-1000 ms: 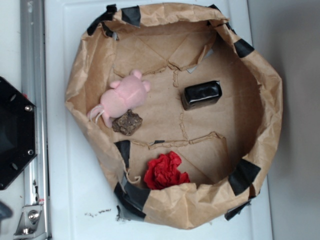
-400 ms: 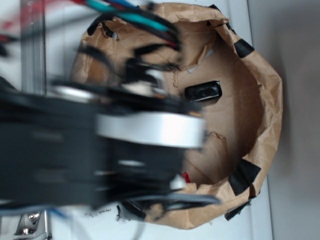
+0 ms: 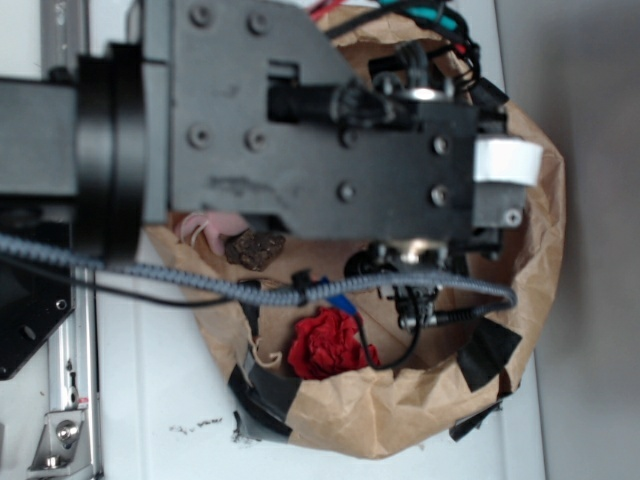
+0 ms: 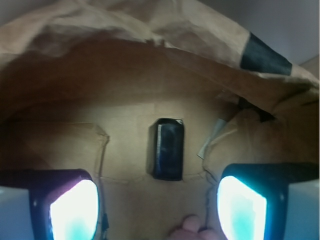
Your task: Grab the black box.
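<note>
The black box (image 4: 167, 148), small and glossy, lies lengthwise on the brown paper floor in the wrist view. It sits ahead of my gripper (image 4: 160, 210), centred between the two fingers. Both glowing pads (image 4: 75, 210) stand wide apart with nothing between them, so the gripper is open and clear of the box. In the exterior view my arm (image 3: 320, 130) hangs over the paper bag and hides the box and the fingers.
The crumpled paper bag (image 3: 400, 410) walls the area, with black tape patches (image 3: 487, 350) on its rim. A pink plush toy (image 4: 192, 230) lies mostly hidden under the arm in the exterior view. A brown lumpy chunk (image 3: 255, 248) and red crumpled paper (image 3: 330, 343) lie at the bag's near side.
The arm has swung in from the left over the bag and steadied. It now covers the black box and most of the pink toy in the exterior view.
</note>
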Robot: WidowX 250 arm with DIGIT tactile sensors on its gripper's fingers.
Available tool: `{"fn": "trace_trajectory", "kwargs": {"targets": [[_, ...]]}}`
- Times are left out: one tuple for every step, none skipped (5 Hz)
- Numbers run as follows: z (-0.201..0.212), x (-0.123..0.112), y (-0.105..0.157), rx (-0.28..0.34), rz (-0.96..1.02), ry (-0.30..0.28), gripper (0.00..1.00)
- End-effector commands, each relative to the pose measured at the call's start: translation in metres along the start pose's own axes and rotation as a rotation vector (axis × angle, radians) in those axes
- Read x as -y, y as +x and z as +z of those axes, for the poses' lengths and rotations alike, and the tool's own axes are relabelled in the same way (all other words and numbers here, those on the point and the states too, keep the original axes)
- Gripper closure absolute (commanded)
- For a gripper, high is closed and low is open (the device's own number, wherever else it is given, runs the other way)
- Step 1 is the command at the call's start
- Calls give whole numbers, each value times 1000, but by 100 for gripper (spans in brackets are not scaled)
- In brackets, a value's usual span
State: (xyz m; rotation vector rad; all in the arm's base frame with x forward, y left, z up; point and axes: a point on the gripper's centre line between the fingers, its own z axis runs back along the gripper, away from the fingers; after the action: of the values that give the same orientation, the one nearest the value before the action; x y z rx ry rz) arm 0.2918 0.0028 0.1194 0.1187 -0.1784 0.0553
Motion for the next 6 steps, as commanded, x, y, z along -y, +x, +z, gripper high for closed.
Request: {"fn": "trace_trajectory", "kwargs": {"targets": [[15,-3,10,63,10,-2,0],[-31,-5,11,77,-6,43,0],[-52,-4,12,73,-15,46,0],[-78,-1,13,52,-41,44,0],[-107,2,27,60,-20,81,11],[-109,1,38,60,26,68,100]]}}
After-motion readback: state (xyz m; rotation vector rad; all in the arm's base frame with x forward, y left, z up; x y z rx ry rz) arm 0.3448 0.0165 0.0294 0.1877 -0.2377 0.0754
